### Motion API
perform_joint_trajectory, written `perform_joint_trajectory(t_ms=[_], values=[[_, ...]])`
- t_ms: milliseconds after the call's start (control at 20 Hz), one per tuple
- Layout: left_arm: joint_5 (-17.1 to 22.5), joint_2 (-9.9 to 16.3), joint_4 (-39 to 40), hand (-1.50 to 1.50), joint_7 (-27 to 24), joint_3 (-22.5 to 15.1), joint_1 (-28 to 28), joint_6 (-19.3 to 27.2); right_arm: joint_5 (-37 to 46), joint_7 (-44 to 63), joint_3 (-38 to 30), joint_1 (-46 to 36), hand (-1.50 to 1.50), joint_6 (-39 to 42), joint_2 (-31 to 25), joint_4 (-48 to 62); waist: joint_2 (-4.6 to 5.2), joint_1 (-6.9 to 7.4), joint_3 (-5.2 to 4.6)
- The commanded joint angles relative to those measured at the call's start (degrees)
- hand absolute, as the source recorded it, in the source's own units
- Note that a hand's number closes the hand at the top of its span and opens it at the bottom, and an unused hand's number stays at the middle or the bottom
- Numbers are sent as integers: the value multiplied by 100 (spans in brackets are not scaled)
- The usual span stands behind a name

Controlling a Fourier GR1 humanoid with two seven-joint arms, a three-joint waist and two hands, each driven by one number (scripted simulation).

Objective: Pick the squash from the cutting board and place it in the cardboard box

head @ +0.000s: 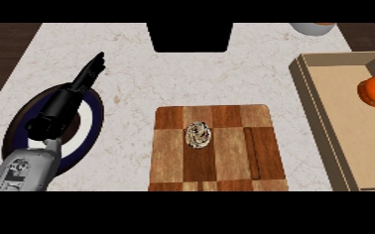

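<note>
You see only part of the cardboard box (pixel 322 124): it runs off the right edge of the view, so its far wall and most of its floor are cut off. Inside it, at that edge, sits an orange thing (pixel 367 92), half out of view; you cannot tell what it is. At the top right a pale round vessel (pixel 313 28) is clipped by the upper edge. A black shape (pixel 190 36) covers the counter (pixel 183 79) at top centre.

The squash (pixel 198 134) lies on the cutting board (pixel 219 173), a little left of the board's middle, small and mottled pale and dark; its form is hard to make out. The board's near edge is cut by the lower edge of the view. Nothing touches the squash, and bare counter lies between the board and the box.

Your left hand (pixel 86 77) shows at the left, fingers straight and together, pointing up and away, well apart from the board. Its forearm (pixel 29 166) crosses a plate (pixel 89 129) with a dark blue rim, hiding much of it. Your right hand does not show.
</note>
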Motion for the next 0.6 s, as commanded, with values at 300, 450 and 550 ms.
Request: perform_joint_trajectory(t_ms=[300, 450, 550], values=[[-15, 70, -85, 0, 145, 126, -101, -84, -1081, -1616, -1029, -44, -150, -1231, 144, -658, -4, -55, 16], [-49, -82, -134, 0, 94, 20, 206, 6, -2000, -1716, -2008, -349, -150, -1776, 470, -831, -45, -89, 23], [-11, -90, -83, 0, 91, 100, 88, 31, -2453, -1914, -2543, -259, -150, -2086, 613, -810, -20, -143, 24]])
